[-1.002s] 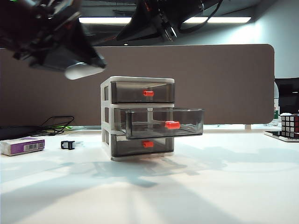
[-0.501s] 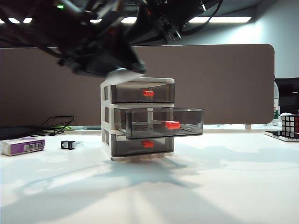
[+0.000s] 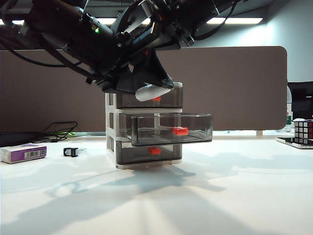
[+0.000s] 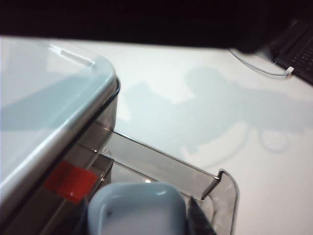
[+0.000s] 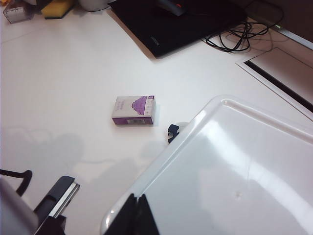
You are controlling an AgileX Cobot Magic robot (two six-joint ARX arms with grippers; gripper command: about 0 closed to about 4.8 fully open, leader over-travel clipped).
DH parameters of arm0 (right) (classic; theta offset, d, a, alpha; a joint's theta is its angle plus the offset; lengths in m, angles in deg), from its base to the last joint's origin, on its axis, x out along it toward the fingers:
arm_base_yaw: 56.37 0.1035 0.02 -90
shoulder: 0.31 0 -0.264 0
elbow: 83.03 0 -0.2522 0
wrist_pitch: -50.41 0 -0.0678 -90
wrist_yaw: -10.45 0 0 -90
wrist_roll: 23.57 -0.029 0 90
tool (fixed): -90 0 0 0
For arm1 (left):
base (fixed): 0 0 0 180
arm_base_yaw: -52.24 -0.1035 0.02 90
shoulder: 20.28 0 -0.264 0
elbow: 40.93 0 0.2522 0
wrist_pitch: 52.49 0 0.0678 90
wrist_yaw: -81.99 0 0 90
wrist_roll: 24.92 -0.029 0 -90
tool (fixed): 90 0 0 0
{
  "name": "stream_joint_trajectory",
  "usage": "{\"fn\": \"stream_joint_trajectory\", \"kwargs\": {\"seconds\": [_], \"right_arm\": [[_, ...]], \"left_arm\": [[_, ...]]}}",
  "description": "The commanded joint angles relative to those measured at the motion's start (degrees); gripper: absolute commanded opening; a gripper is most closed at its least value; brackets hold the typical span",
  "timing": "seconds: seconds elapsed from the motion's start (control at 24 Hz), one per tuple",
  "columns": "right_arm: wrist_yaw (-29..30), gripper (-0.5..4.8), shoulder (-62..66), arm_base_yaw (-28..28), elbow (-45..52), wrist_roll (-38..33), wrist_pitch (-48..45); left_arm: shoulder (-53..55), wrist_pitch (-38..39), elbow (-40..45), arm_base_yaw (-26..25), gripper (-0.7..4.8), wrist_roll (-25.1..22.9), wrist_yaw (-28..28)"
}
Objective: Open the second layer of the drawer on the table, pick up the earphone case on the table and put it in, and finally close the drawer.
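Left gripper (image 3: 152, 87) poised above the front of the drawer (image 3: 144, 123), clamped on the earphone case (image 3: 153, 92); case end seen protruding below the dark fingers, level with the top tray's red handle (image 3: 156, 98). Same case (image 4: 139, 211) seen close up from the left wrist, held over the pulled-out second layer (image 4: 195, 178), with its clear front wall and corner just beyond the case.

Second layer (image 3: 172, 129) drawn well out toward the right of the exterior view, directly below the left gripper and slightly ahead of it; nothing discernible inside through the smoky walls. Top and bottom trays pushed in, bottom handle (image 3: 154, 151) tucked under the extended tray. Open tabletop (image 3: 205, 196) in front of and to either side of the drawer, crossed only by arm shadows.

Right gripper (image 5: 138, 214) held high behind and above the drawer's flat white lid (image 5: 234, 171), dark fingertips drawn together at a narrow point with nothing between them; body largely lost in the exterior view among the dark arm parts overhead.

Well off to the side of the left gripper, down on the table: purple-and-white box (image 3: 23, 152) and small black clip (image 3: 71, 152), near each other but apart. Same box (image 5: 133, 110) and clip (image 5: 172, 131) visible beyond the right gripper, the clip just beside the lid's edge. Puzzle cube (image 3: 303, 130) at the far table edge, away from both grippers.
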Motion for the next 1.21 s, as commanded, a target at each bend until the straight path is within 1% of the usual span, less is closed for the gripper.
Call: {"fn": "stream_joint_trajectory", "kwargs": {"seconds": [0.04,0.08,0.17,0.21,0.25,0.38,0.63,0.67,0.75,0.88,0.96,1.04,1.21], "right_arm": [[-0.09,-0.05,0.61,0.17,-0.24,-0.09,-0.92],[-0.13,-0.05,0.81,0.17,-0.24,-0.11,-1.03],[-0.37,-0.05,1.38,0.17,-0.24,-0.15,-1.09],[-0.35,-0.05,1.55,0.17,-0.24,-0.15,-1.07],[-0.37,-0.05,1.77,0.17,-0.24,-0.15,-1.03],[-0.37,-0.05,1.90,0.17,-0.24,-0.22,-1.05],[-0.52,-0.05,1.90,0.02,-0.24,-0.22,-1.66],[-0.85,-0.05,2.14,-0.02,-0.24,-0.22,-2.43],[-1.03,-0.05,2.49,-0.07,-0.24,-0.22,-3.21],[-1.05,-0.05,3.23,-0.48,-0.24,-0.26,-4.17],[-1.22,-0.05,4.74,-0.63,-0.24,-0.70,-5.70],[-2.23,-0.05,6.19,-0.76,-0.24,-0.77,-6.75],[-2.32,-0.05,7.43,-0.76,-0.28,-1.22,-8.57]], "left_arm": [[-0.20,-1.44,-0.28,0.13,2.00,-0.13,-0.26],[-0.20,-1.57,-0.28,0.13,2.18,-0.13,-0.26],[-0.20,-1.70,-0.28,0.13,2.74,-0.33,-0.26],[-0.20,-1.66,-0.28,0.13,2.93,-0.57,-0.26],[-0.20,-1.57,-0.26,0.13,3.00,-1.27,-0.26],[-0.20,-1.68,-0.28,0.15,3.01,-2.73,-0.22],[-0.39,-1.70,-0.28,0.13,3.01,-2.64,0.68],[-1.38,0.37,-0.28,0.15,3.00,-2.64,0.68],[-4.42,6.97,-0.28,0.15,2.95,-2.69,1.73],[-8.59,13.05,-0.26,0.15,2.95,-2.95,2.25],[-12.79,15.96,-0.09,0.66,2.95,-3.37,1.53],[-15.82,17.92,-0.09,2.64,2.70,-4.22,1.77],[-16.61,19.98,-0.04,6.03,2.68,-4.17,1.88]]}}
